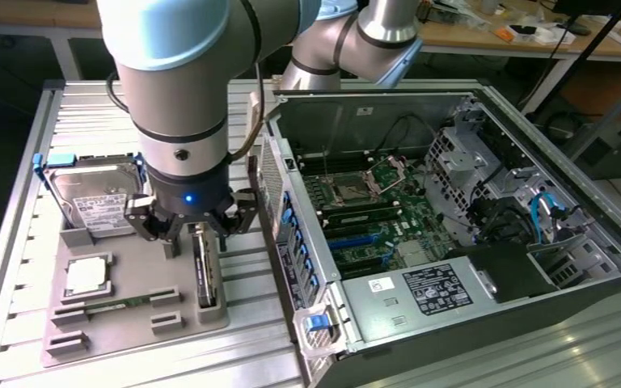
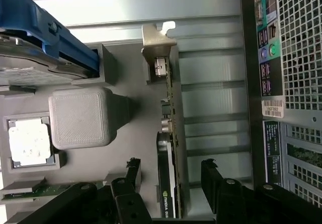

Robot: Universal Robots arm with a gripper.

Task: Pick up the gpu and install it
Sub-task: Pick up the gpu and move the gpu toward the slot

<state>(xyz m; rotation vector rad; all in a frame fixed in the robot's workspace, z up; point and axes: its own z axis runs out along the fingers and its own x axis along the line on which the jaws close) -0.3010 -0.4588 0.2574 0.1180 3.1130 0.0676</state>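
While the gripper [image 2: 171, 164] is hanging with its jaws spread wide and gripping nothing, the gpu [image 2: 170, 113] is standing on edge between them in the grey holder [image 1: 127, 323], to the exterior view's left of the open computer case [image 1: 386, 121]. Light, stiff and fragile, the card is probably best taken by its flat faces, clear of the fan.

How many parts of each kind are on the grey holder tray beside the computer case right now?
Silver boxy hard drive with white label: 1
Square silver processor chip: 1
Long narrow green memory stick: 1
Green gpu card standing on edge: 1
Total: 4
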